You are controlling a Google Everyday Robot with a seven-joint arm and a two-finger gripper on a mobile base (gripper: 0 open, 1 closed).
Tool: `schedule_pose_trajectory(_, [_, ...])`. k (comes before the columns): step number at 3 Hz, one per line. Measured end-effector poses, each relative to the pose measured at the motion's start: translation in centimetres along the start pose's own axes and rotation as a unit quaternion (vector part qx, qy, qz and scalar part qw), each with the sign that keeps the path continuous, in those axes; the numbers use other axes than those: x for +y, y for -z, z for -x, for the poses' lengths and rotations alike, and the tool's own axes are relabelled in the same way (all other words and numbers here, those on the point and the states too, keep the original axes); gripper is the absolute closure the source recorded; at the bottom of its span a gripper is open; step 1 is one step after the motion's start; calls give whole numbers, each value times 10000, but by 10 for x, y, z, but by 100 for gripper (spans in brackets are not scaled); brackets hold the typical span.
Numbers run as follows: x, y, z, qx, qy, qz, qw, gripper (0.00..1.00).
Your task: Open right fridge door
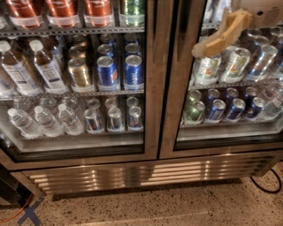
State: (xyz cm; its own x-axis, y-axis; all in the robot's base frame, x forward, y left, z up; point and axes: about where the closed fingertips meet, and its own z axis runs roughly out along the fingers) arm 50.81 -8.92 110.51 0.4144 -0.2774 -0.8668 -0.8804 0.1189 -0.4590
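Right fridge door (223, 132) is shut: its steel frame sits flush with the left door (75, 88) at the centre seam, bottom edge in line with it above the louvred grille (146, 172). It takes up the right half of the fridge and runs out of view at the right and top edges. Gripper (204, 48) is in front of that door's glass, near the pane's upper left corner, just right of the inner frame edge, angled with its tip pointing down and left. It is released, but I can't make out whether it touches the glass. The white arm housing (265, 13) sits at the top right corner. Behind the right pane I see tilted green-and-silver cans (208, 70) on the upper shelf and blue cans (234, 108) on the one below. Behind the left pane: labelled bottles (46, 66), a gold can (79, 73), blue cans (132, 70), water bottles (44, 121) lower down. A black cable (265, 185) loops on the speckled floor (177, 207) below the fridge's right corner; a blue tape cross (31, 212) is by the left corner.
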Motion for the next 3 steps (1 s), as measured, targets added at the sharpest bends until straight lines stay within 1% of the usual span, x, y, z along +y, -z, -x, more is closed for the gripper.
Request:
schedule_pose_trajectory(1, [4, 6, 7, 94, 47, -156, 9998, 0])
schedule_pose_trajectory(2, [4, 6, 7, 94, 48, -155, 9998, 0])
schedule_pose_trajectory(3, [4, 6, 7, 94, 48, -155, 9998, 18])
